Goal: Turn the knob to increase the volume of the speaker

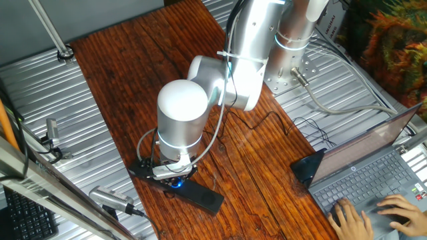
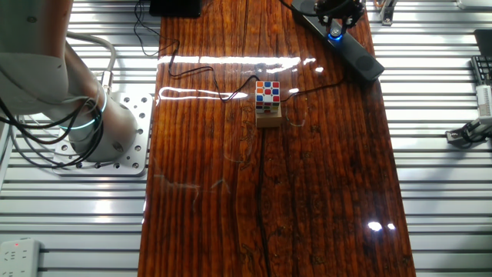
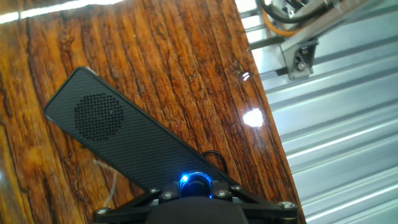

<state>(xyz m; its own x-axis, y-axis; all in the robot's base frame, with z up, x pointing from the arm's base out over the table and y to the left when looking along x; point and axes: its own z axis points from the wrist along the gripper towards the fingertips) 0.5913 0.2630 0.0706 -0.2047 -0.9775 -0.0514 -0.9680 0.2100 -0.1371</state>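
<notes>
Right Over the Blue Dial

Nearby, a laptop point(image 1: 373, 175) is sitting open at the table's corner with someone's hands point(image 1: 373, 213) typing on it, and a colourful puzzle cube point(image 2: 267, 94) is resting on a small block mid-table, well apart from the action. The speaker point(image 3: 124, 140) is lying near the wooden table's point(image 2: 307, 192) edge, a thin cable trailing off it. The gripper point(image 1: 172, 175) is hanging directly over the glowing knob point(image 3: 194, 182) at the bar's middle; I cannot tell whether its jaws are actually clasping it.
</notes>
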